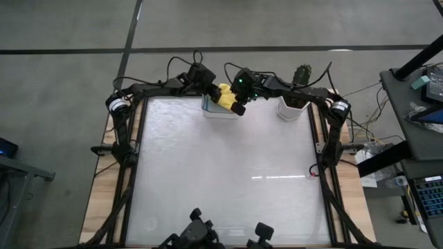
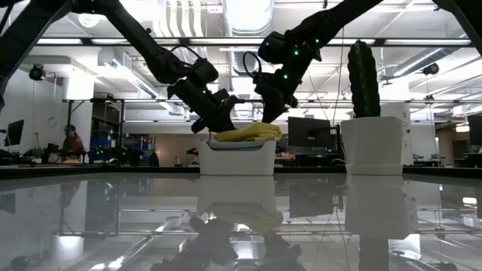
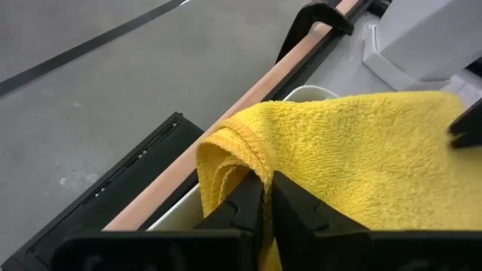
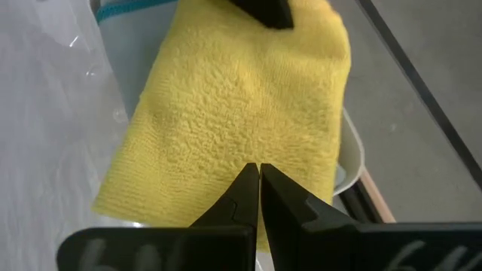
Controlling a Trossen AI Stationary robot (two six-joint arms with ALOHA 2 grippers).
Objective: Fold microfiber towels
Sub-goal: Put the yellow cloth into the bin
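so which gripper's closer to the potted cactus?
Right. The right gripper is shut and empty in front of the yellow towel at the tub, on the side facing the potted cactus; the left gripper grips the towel's far edge.

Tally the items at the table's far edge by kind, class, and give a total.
Yellow towel: 1
White tub: 1
White pot with cactus: 1
Total: 3
A teal edge shows under the towel in the tub; what it belongs to cannot be told.

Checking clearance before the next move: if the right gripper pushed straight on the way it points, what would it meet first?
The yellow towel, just in front of the shut right gripper. Past it sits the left gripper, though depth there is unclear.
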